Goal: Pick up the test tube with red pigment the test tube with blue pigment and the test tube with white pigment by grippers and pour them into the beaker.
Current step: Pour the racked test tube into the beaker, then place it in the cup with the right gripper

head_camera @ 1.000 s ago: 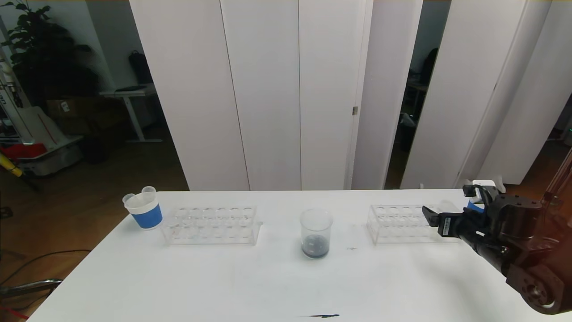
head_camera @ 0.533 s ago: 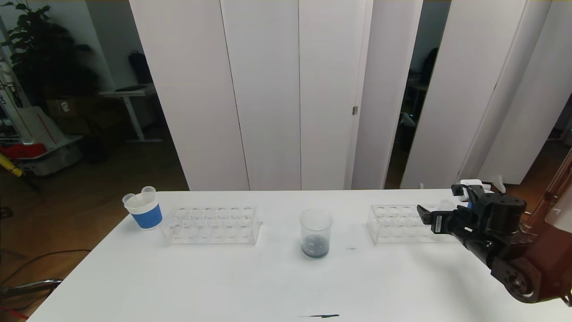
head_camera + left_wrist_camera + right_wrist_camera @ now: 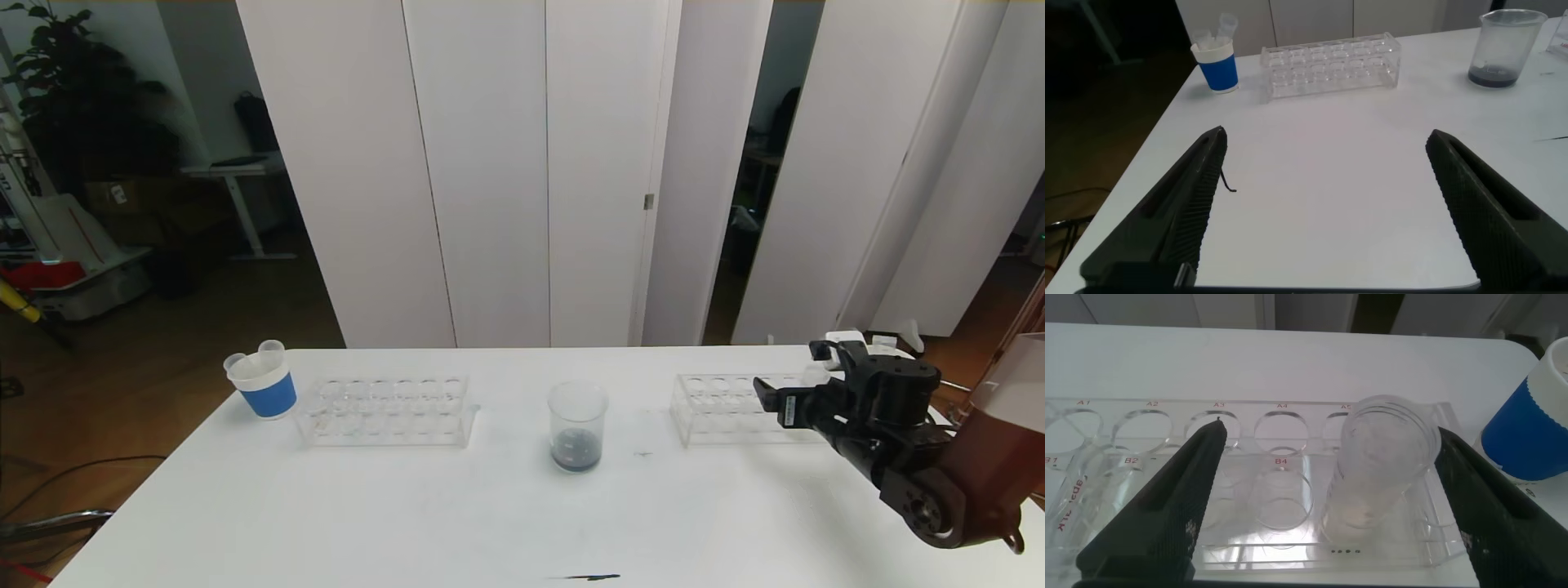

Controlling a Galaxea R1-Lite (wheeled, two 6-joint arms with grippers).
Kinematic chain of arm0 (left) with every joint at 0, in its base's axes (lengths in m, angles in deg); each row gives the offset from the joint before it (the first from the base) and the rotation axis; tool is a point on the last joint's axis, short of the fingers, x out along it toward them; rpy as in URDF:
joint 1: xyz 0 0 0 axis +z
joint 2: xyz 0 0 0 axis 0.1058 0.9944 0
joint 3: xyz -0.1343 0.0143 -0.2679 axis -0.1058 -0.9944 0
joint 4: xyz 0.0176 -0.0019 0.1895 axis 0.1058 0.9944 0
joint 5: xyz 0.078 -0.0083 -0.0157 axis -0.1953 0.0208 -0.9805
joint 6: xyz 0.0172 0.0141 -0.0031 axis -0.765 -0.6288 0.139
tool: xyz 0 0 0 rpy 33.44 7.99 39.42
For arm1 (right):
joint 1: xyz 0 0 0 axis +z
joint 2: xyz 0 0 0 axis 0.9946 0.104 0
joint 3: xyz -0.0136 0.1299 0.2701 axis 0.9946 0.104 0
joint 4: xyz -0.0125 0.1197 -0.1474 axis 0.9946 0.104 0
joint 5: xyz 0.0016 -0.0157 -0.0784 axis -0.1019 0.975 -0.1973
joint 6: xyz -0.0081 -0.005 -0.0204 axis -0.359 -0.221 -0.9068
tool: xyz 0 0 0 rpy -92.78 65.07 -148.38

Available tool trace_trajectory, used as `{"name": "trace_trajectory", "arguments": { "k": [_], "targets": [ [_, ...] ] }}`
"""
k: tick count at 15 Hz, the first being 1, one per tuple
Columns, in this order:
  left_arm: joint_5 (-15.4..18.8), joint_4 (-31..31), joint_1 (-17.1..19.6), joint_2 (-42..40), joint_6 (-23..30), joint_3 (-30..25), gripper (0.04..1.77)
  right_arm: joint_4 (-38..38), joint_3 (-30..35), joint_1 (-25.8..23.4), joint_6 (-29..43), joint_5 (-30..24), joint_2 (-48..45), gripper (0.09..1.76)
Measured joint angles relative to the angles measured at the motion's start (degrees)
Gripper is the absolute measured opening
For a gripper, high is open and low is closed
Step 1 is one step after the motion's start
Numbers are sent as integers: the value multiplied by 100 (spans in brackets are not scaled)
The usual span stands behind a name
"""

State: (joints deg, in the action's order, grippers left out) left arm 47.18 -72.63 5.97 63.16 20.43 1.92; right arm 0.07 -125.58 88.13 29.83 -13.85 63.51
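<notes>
Since the earlier frames, the right gripper (image 3: 790,377) has shifted slightly toward the left of the head view and a little higher, closing in on the end of the right-hand rack (image 3: 722,408). All other items remain where they were.

The right gripper's jaws stand wide apart and hold nothing. In the right wrist view its two fingers (image 3: 1167,510) flank a test tube with white pigment (image 3: 1380,469) that stands upright in a hole of the rack (image 3: 1143,457); a pale residue sits at the tube's bottom. The fingers do not touch the tube. A blue-and-white paper cup (image 3: 1531,416) stands just beside the rack, at the right edge of that frame.

The beaker (image 3: 577,425) stands at the centre of the table (image 3: 408,514), between the two racks, with dark liquid at its bottom.

The left-hand rack (image 3: 384,408) lies left of centre, with a second paper cup (image 3: 263,382) just beside its left end; this cup holds tubes.

The left gripper (image 3: 1323,204) hovers over bare table at the near left, jaws wide apart and holding nothing.
</notes>
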Motion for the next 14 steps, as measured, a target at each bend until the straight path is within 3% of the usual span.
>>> {"name": "trace_trajectory", "arguments": {
  "k": [6,7,8,10,11,12,13,14],
  "targets": [
    [0,0,0,0,-2,0,174,-6,-134,23,9,13,172,175],
    [-2,0,0,0,0,0,174,-22,-149,20,9,44,185,165],
    [-5,0,0,0,0,0,174,-24,-165,12,4,133,194,138],
    [-5,2,0,0,0,0,174,-27,-190,-7,0,267,205,56],
    [-2,-2,0,0,-2,0,174,-27,-195,12,4,282,207,46],
    [-5,2,-1,0,0,0,174,-28,-200,12,28,267,212,67],
    [0,0,0,0,0,0,174,-28,-204,22,41,262,218,71],
    [-5,0,0,0,1,0,174,-30,-206,17,44,260,223,62]
  ]
}}
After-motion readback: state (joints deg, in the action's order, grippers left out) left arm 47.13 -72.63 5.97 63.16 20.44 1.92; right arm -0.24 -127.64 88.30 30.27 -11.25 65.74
